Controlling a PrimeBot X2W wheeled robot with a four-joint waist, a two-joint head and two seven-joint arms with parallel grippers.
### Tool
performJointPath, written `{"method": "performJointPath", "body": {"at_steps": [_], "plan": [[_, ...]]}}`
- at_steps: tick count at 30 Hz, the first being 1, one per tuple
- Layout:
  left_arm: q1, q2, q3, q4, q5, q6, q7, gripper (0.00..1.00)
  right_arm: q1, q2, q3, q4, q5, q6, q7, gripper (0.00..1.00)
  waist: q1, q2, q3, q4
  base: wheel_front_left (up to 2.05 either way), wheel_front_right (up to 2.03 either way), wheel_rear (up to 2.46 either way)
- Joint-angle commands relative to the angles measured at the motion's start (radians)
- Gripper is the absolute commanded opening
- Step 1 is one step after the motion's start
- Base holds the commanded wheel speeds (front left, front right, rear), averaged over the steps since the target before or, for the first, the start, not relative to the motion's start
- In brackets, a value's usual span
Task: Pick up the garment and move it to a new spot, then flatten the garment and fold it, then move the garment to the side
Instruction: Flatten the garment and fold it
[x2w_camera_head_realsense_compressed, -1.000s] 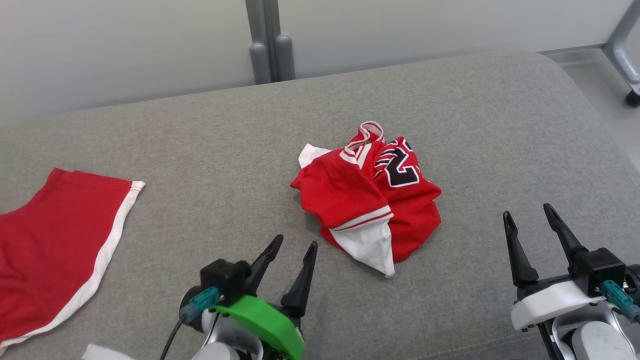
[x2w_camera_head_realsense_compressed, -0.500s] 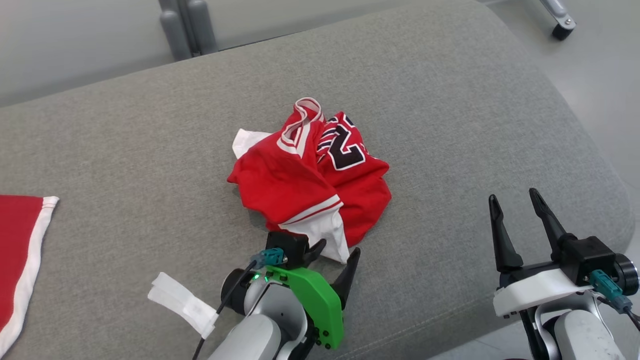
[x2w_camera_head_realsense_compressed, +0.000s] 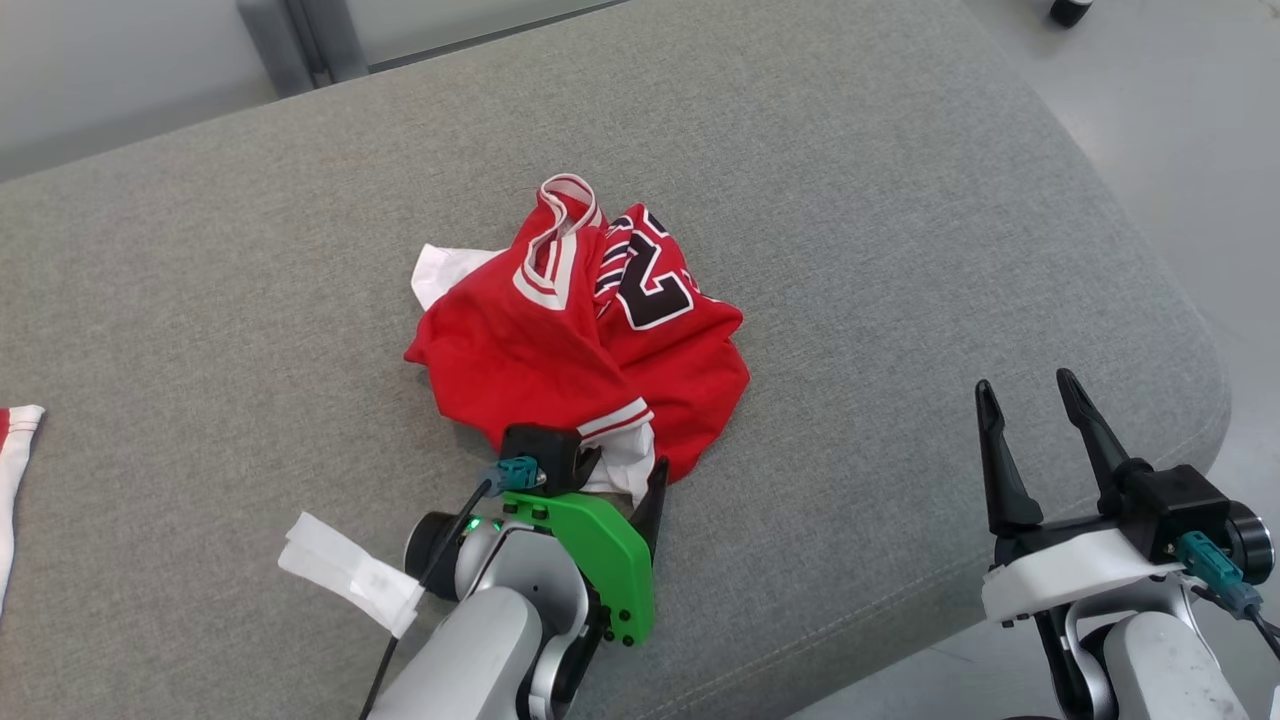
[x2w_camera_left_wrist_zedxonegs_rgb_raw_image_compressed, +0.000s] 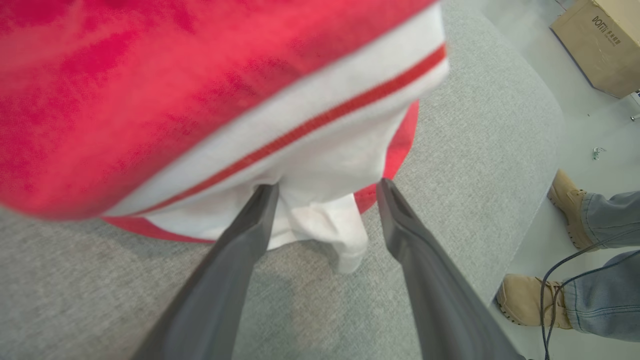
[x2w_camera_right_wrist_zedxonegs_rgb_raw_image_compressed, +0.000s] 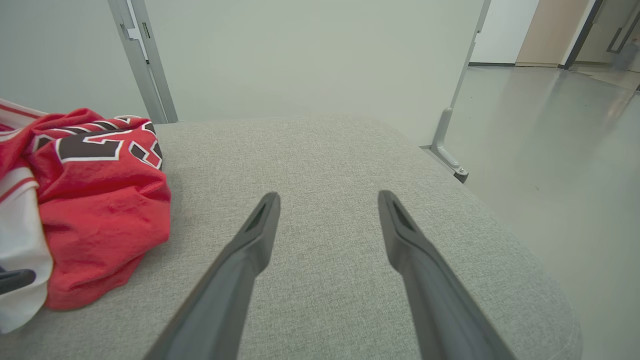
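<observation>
I lose one finger of the left end effector (x2w_camera_head_realsense_compressed: 625, 468) behind its black housing (x2w_camera_head_realsense_compressed: 540, 448) and the white hem of the jersey (x2w_camera_head_realsense_compressed: 580, 340) on the head camera. The number on it is folded under past the 2. My left wrist camera blurs its red cloth, which runs off top and left; a person's legs (x2w_camera_left_wrist_zedxonegs_rgb_raw_image_compressed: 605, 310) and a cardboard box (x2w_camera_left_wrist_zedxonegs_rgb_raw_image_compressed: 595, 45) are clipped at that view's right edge, a second red garment (x2w_camera_head_realsense_compressed: 12, 450) at the head view's left.

Left gripper (x2w_camera_head_realsense_compressed: 625, 465) bears a green bracket (x2w_camera_head_realsense_compressed: 600, 550); right gripper (x2w_camera_head_realsense_compressed: 1024, 382) a white, perhaps plastic, shell (x2w_camera_head_realsense_compressed: 1060, 575).
</observation>
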Motion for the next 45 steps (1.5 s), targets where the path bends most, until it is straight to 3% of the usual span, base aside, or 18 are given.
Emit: {"method": "performJointPath", "body": {"at_steps": [1,2,3,4,6,7,15,19,25,30,37,45], "plan": [[-0.02,0.014,0.001,0.008,0.004,0.005,-0.005,1.0,-0.008,0.003,0.0,0.004,0.006,-0.001,-0.003,1.0,0.0,-0.0001,-0.001,0.005,0.0,0.0,0.0],[-0.021,0.018,-0.003,0.014,0.01,0.006,-0.004,0.69,-0.009,0.003,0.0,0.004,0.007,-0.001,-0.003,1.0,0.0,-0.0001,-0.002,0.007,0.0,0.0,0.0],[-0.021,0.018,-0.003,0.014,0.01,0.006,-0.004,0.69,-0.009,0.003,0.0,0.004,0.007,-0.001,-0.003,1.0,0.0,-0.0001,-0.002,0.007,0.0,0.0,0.0],[-0.019,0.018,-0.007,0.022,0.011,0.004,-0.004,0.47,-0.009,0.004,0.0,0.005,0.007,-0.001,-0.003,1.0,0.0,-0.0001,-0.002,0.009,0.0,0.0,0.0],[-0.015,0.017,-0.015,0.044,0.009,-0.006,-0.003,0.21,-0.011,0.004,0.001,0.006,0.008,-0.001,-0.003,1.0,0.0,-0.0001,-0.002,0.013,0.0,0.0,0.0],[-0.016,0.017,-0.017,0.053,0.008,-0.008,-0.008,0.0,-0.012,0.004,0.003,0.007,0.009,-0.001,-0.003,1.0,0.0,-0.0001,-0.002,0.014,0.0,0.0,0.0],[-0.041,0.008,-0.006,0.054,-0.049,-0.037,-0.049,0.0,-0.006,0.0,-0.002,0.009,0.013,-0.001,-0.003,1.0,0.0,-0.0001,-0.004,0.036,0.0,0.0,0.0],[-0.018,0.013,0.032,-0.027,-0.113,-0.06,-0.053,0.0,0.011,-0.005,-0.005,0.012,0.011,-0.001,-0.003,1.0,0.0,-0.0001,-0.018,0.054,0.0,0.0,0.0],[0.098,0.106,0.142,-0.375,-0.263,-0.073,0.013,0.0,0.037,-0.018,-0.022,0.021,0.018,-0.001,-0.003,1.0,0.0,-0.0001,-0.04,0.108,0.0,0.0,0.0],[0.098,0.244,0.323,-0.606,-0.362,-0.015,0.095,0.0,0.043,-0.034,-0.007,0.038,0.023,-0.001,-0.003,1.0,0.0,-0.0001,-0.053,0.179,0.0,0.0,0.0],[-0.087,0.361,0.482,-0.673,-0.452,0.028,0.217,0.0,0.001,-0.042,0.039,0.068,0.027,-0.001,-0.003,1.0,0.0,-0.0001,-0.075,0.22,0.0,0.0,0.0],[-0.338,0.417,0.489,-0.665,-0.481,0.048,0.353,0.0,-0.01,-0.029,0.055,0.078,0.031,-0.001,-0.003,1.0,0.0,-0.0001,-0.077,0.229,0.0,0.0,0.0]]}}
